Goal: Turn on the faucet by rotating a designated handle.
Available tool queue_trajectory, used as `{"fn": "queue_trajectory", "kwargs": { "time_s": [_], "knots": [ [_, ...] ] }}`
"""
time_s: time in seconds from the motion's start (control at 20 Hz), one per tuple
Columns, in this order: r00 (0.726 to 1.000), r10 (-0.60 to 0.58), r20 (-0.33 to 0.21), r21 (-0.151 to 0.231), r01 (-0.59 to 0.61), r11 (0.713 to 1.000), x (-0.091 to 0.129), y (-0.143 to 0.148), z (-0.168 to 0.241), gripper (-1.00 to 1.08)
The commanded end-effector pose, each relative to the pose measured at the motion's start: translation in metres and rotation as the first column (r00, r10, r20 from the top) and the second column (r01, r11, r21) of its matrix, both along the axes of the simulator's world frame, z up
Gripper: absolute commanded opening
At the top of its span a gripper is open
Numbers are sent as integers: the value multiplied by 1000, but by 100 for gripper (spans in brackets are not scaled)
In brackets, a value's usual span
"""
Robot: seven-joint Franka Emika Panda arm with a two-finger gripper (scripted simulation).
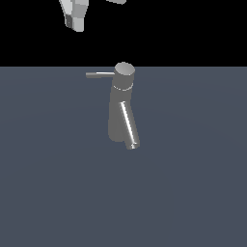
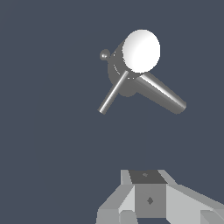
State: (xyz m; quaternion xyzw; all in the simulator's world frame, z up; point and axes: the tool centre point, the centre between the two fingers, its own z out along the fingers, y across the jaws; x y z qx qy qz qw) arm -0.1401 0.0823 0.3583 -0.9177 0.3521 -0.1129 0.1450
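Standing upright on the flat slate-blue floor [image 1: 48, 193], the faucet [image 1: 119, 108] is the landmark for everything else. Its cylindrical grey body rises to a round flat cap [image 1: 125, 69], which reaches just above the floor's far edge into the black background. From the front of the body a thick spout tube [image 1: 129, 126] slants downward and a little toward the exterior view's right, ending in an open mouth near the faucet's base.

The handle [image 1: 100, 74], a thin straight rod, juts sideways out of the cap toward the exterior view's left, roughly level, with its free tip hanging in open space. In the wrist view the same handle [image 2: 113, 93] and the spout [image 2: 162, 94] spread apart from beneath the bright cap [image 2: 141, 51] like a V, and a small round knob [image 2: 105, 54] shows on the body's far side from the spout.

The gripper [image 1: 75, 20] sits high above the faucet and off to the exterior view's left of it, well apart from the handle and touching nothing. Only part of it shows at the upper edge there, and in the wrist view its fingers appear at the bottom edge; whether the fingers are spread or pressed together I cannot tell.

Bare floor surrounds the faucet on every side, and the space between gripper and handle is unobstructed.
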Motion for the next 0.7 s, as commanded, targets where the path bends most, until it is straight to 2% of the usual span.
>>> {"fn": "queue_trajectory", "kwargs": {
  "time_s": [0.0,0.35,0.65],
  "knots": [
    [998,-55,14,22,55,998,11,3,-8,-100],
    [977,-206,47,86,202,976,45,10,-28,-100],
    [939,-338,68,146,326,934,77,12,-44,-100]
  ]
}}
